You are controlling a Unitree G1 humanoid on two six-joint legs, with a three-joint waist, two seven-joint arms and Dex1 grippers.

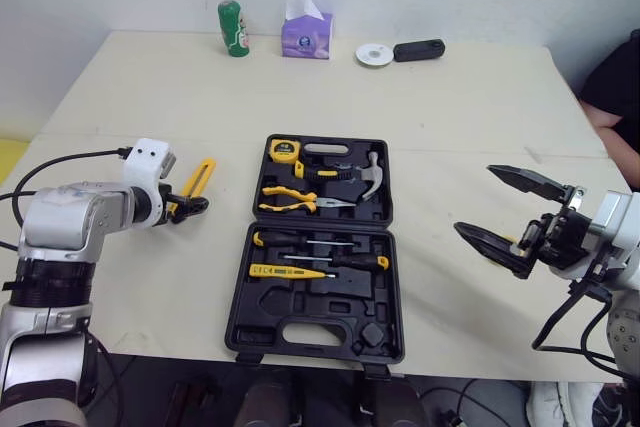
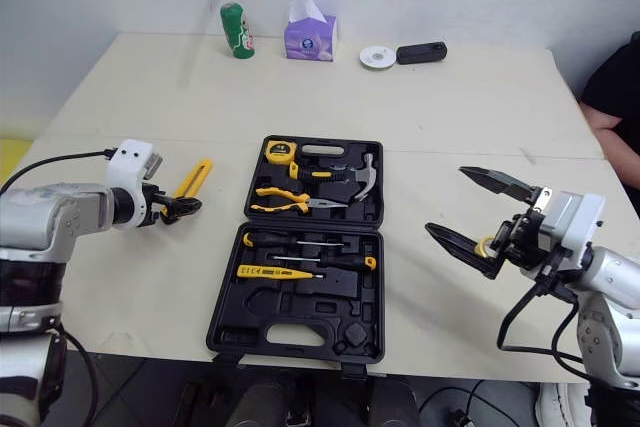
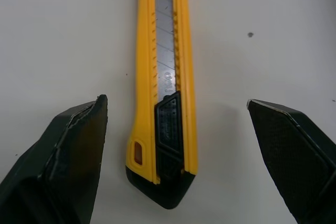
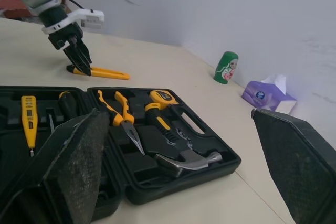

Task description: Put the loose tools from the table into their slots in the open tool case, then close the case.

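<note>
The open black tool case (image 1: 300,325) lies in the middle of the table, holding a tape measure (image 1: 283,151), pliers (image 1: 290,199), a hammer (image 1: 358,175) and screwdrivers (image 1: 320,257). Left of the case, a yellow utility knife (image 1: 202,177) lies loose on the table. My left gripper (image 1: 187,208) is open and hangs low over the knife's black end (image 3: 167,182), with one finger on each side. It does not touch the knife. My right gripper (image 1: 474,199) stands open and empty above the table, to the right of the case.
Along the far edge stand a green can (image 1: 233,28), a purple tissue box (image 1: 306,35), a white disc (image 1: 374,54) and a black object (image 1: 418,50). A person's arm (image 1: 612,107) is at the table's right side. The case's front sits near the near table edge.
</note>
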